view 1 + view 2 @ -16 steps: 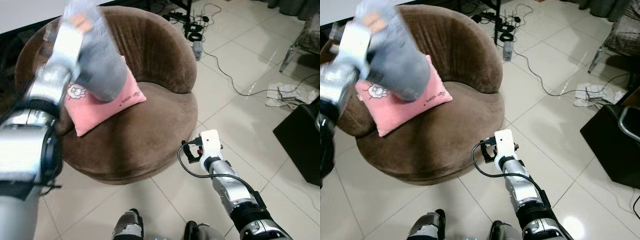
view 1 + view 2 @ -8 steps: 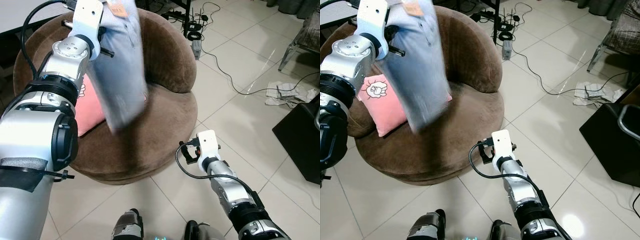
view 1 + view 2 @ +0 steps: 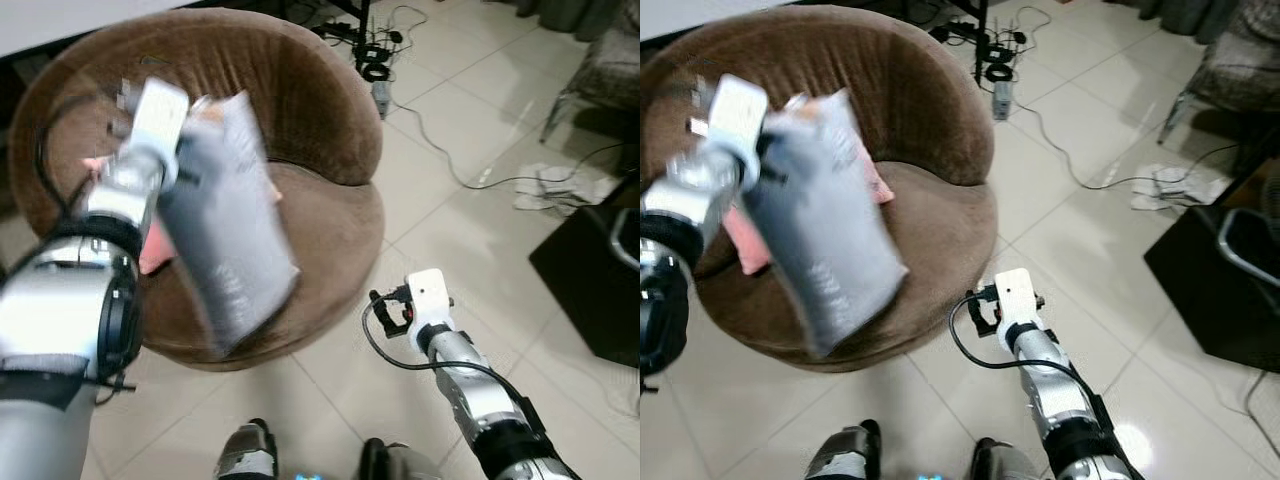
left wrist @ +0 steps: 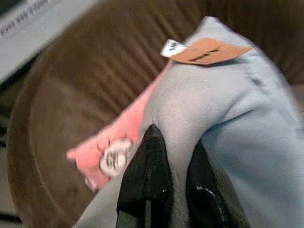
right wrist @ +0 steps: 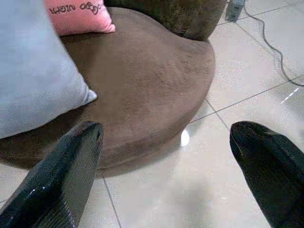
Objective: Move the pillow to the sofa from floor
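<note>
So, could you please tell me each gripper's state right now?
Left gripper: shut on the grey pillow.
Right gripper: open, holding nothing.

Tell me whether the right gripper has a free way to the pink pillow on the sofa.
Probably not. The right gripper hangs open by the sofa front, and the grey pillow in the left gripper hangs before the pink pillow.

Seat: we see the front and right of the brown sofa (image 3: pixel 930 215) cushion bare, open from above.
Back left of seat: a pink pillow (image 5: pixel 78 16) leans there, taking that corner.
Over the seat: the grey pillow (image 3: pixel 825 235), pinched by our left gripper (image 4: pixel 173 183), hangs across the left half.
Backrest: it walls the rear and sides.
Floor at right: our right gripper (image 5: pixel 166 166), fingers spread wide, has bare tile (image 3: pixel 470 240) ahead; cables (image 3: pixel 440 150) and a black box (image 3: pixel 1215 285) lie further off.
</note>
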